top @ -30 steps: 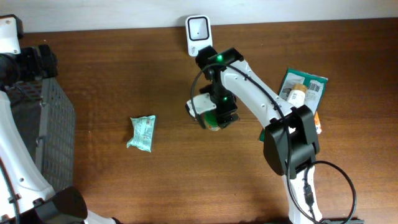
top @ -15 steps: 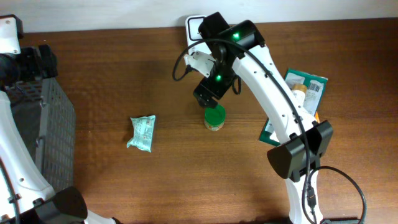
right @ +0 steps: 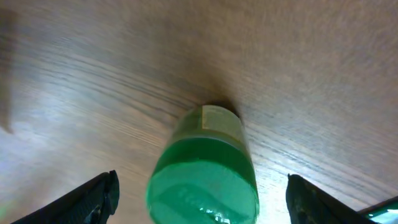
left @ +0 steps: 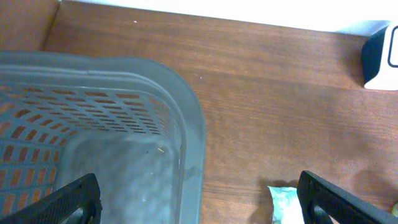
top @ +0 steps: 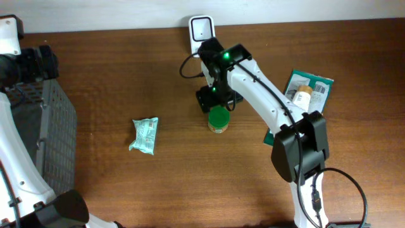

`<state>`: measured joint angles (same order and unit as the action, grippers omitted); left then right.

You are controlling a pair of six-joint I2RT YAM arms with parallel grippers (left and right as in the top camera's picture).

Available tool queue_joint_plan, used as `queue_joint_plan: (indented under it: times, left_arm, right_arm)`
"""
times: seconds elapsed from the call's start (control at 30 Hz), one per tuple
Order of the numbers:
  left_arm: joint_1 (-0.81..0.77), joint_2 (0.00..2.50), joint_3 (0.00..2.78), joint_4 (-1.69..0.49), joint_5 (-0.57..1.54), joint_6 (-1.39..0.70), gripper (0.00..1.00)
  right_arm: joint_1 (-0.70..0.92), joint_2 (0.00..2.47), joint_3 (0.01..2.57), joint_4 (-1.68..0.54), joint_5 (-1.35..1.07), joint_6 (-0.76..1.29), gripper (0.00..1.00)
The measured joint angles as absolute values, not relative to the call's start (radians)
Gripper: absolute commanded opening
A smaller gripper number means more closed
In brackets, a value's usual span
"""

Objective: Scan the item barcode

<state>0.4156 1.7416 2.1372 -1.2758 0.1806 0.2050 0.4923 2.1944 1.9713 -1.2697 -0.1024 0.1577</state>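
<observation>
Two released hands, we see: right gripper [right: 200,190] straddles the jar [right: 212,124] toward the table's [top: 158,190] far edge, left gripper [left: 199,190] over basket [left: 189,127].

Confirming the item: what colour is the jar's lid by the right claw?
The lid is green, clearest in the right wrist view.

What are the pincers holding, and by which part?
Nothing is held. The right pincer hangs open over the green-lidded jar, fingers clear of it; the left pincer is open and empty.
</observation>
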Motion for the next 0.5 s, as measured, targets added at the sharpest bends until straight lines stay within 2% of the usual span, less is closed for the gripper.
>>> queue_joint_plan:
  times: [0.4,0.5]
  left_arm:
    - [0.416,1.742,2.137,-1.275,0.181,0.205,0.99]
    - [0.416,1.742,2.137,-1.276,0.181,0.205,0.99]
  right_arm:
    - [0.495,2.194,1.927,-1.268,-0.102,0.165,0.81]
    - [0.495,2.194,1.927,-1.269,-0.102,0.166,0.78]
